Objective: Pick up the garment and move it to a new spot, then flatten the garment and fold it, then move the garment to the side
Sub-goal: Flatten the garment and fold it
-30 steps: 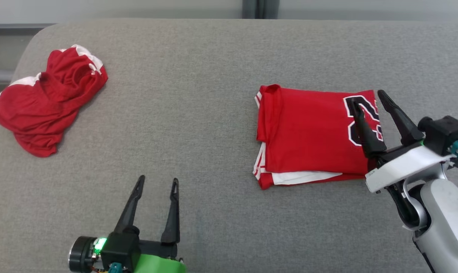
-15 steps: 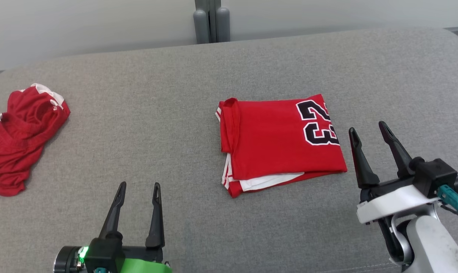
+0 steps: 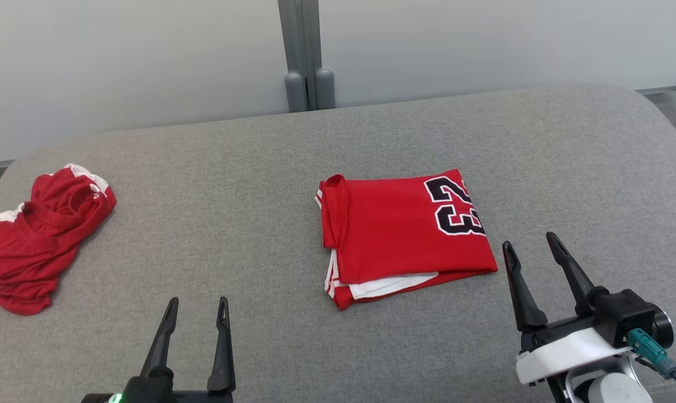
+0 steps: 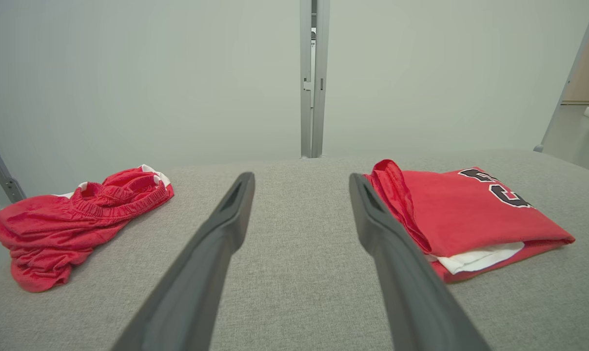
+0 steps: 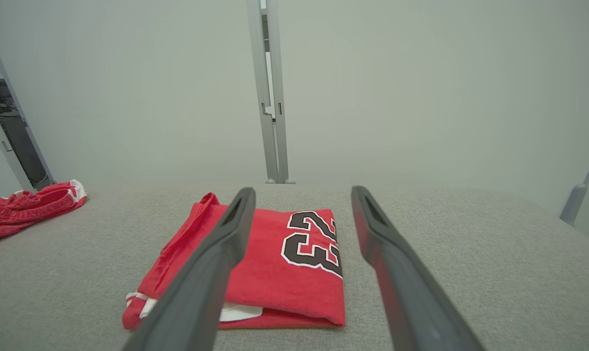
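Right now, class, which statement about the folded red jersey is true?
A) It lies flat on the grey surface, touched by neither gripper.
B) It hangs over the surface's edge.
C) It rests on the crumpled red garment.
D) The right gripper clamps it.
A: the folded jersey lies flat on the grey surface, the open right gripper beside its corner, the open left gripper apart, the crumpled garment far left.

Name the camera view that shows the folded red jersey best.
The head view: the folded red jersey lies whole and unobstructed. In the left wrist view a gripper finger covers its edge; in the right wrist view a finger crosses it.
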Controlling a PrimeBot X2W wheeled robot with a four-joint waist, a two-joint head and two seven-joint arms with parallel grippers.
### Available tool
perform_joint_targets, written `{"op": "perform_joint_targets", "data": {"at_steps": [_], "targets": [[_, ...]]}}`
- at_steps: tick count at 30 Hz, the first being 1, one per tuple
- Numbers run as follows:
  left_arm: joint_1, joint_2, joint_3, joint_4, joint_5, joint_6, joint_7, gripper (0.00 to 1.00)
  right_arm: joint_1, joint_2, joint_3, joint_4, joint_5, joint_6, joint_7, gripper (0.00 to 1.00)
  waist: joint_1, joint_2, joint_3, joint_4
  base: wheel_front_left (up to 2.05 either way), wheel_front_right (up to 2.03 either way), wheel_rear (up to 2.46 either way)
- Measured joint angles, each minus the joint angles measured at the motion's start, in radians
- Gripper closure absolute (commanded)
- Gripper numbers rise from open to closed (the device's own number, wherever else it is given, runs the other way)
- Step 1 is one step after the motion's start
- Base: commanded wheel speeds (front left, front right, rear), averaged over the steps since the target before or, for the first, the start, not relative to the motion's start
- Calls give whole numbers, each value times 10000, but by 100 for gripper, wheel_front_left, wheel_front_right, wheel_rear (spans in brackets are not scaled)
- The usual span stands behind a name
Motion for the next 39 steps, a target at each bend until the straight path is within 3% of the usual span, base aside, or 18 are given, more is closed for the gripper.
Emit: {"op": "perform_joint_targets", "data": {"at_steps": [39], "targets": [[15, 0, 77, -274, -151, 217, 0, 0, 235, -15, 161, 253, 98, 0, 0, 0, 0, 0, -57, 431, 0, 0, 0]]}}
